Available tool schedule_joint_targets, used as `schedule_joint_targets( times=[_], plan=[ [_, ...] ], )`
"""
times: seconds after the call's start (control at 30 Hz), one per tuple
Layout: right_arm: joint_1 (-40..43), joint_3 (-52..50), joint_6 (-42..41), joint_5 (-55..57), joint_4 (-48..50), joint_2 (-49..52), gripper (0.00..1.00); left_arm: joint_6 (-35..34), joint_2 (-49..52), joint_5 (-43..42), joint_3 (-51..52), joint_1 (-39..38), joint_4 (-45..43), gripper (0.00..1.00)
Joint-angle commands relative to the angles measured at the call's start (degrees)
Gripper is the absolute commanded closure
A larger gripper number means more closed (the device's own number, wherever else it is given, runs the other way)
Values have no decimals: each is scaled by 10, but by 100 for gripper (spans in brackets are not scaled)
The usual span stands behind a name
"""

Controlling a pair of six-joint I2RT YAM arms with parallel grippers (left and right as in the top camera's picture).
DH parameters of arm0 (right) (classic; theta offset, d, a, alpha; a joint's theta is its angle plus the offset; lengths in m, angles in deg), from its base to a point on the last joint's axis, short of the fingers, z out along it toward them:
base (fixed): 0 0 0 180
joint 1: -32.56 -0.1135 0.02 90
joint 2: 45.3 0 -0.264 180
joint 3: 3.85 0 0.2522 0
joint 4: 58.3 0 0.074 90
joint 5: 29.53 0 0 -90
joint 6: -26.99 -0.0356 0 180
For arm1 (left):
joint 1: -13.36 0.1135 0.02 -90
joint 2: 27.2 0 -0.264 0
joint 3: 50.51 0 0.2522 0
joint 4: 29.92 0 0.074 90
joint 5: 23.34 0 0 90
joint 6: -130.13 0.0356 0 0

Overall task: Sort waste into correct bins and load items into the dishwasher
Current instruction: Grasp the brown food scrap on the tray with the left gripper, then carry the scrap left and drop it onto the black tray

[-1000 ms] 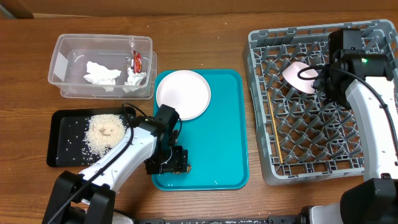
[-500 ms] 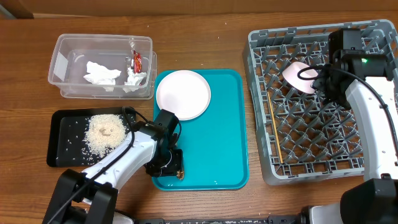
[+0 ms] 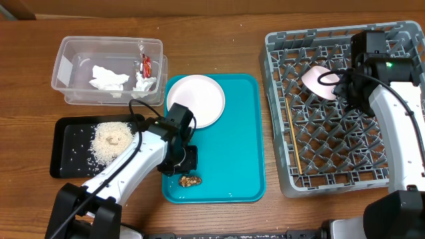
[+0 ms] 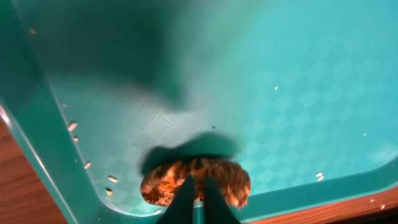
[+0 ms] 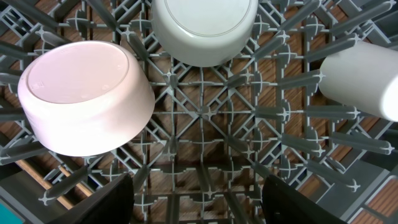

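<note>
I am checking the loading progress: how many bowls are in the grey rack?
2: a pink bowl at left in the right wrist view, a pale grey bowl at its top. Others may be hidden.

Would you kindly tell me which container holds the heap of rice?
The shallow black tray; the clear tub holds tissue and a wrapper, the teal tray a plate and brown lump.

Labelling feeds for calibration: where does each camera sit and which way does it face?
Overhead: fixed above the table, looking straight down; both arms show.
Left wrist: on the left arm, facing down at the brown lump on the teal tray; its closed left pincer shows.
Right wrist: on the right arm, facing down into the dish rack at a pink bowl; its open right pincer shows.
Shared: overhead and left wrist both see the brown lump.
</note>
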Motion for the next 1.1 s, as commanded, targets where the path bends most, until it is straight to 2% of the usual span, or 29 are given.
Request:
schedule_joint_targets(
  times=[0.0,0.13,0.3,0.87,1.0,1.03,1.07],
  plan=[
    [1,5,2,-1,0,-1,32,7,6,13,-15,-3,7,59],
    [1,5,2,-1,0,-1,32,22,6,-6,-13,-7,17,45],
    [1,5,2,-1,0,-1,32,14,7,-8,2,-18,35,39],
    [1,5,2,-1,-2,-1,32,-2,73,-8,40,-24,-3,32],
    [1,5,2,-1,-2,-1,32,-2,88,-8,40,-24,-4,46],
    [1,5,2,-1,-3,-1,32,-2,88,-8,40,-24,-4,63],
    [1,5,2,-1,-3,-1,32,-2,88,-8,40,-24,-3,72]
  ],
)
